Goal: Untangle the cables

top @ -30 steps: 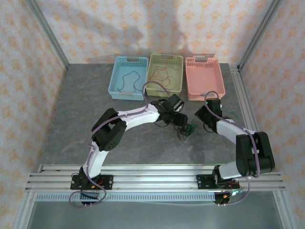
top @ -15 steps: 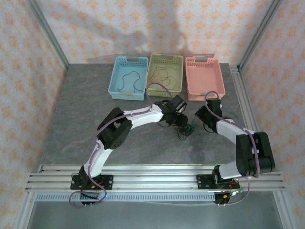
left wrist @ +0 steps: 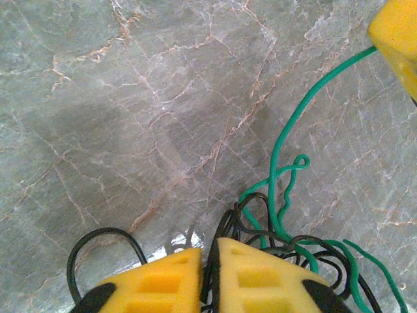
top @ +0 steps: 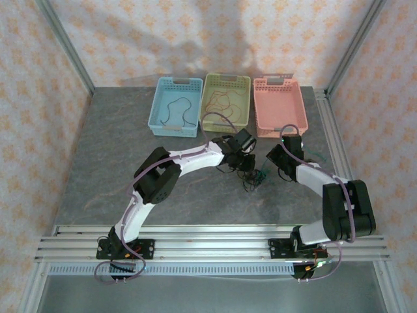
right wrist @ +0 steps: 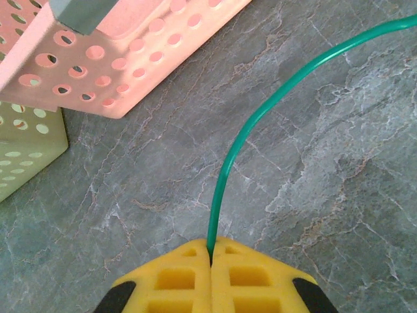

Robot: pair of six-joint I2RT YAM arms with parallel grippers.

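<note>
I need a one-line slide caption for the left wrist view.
Left gripper shut on a black cable; a green cable loops away across the grey stone table.

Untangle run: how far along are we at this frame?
Done: a black wire lies in the blue basket, reddish wires in the green basket. In hand: right tool shut on the green cable, left tool shut on a black cable at the knot. Left: that black-green knot is bunched on the table.

High rear overview of the table (top: pixel 104 143); two close, downward wrist views, green cable (left wrist: pixel 287 137) in common
</note>
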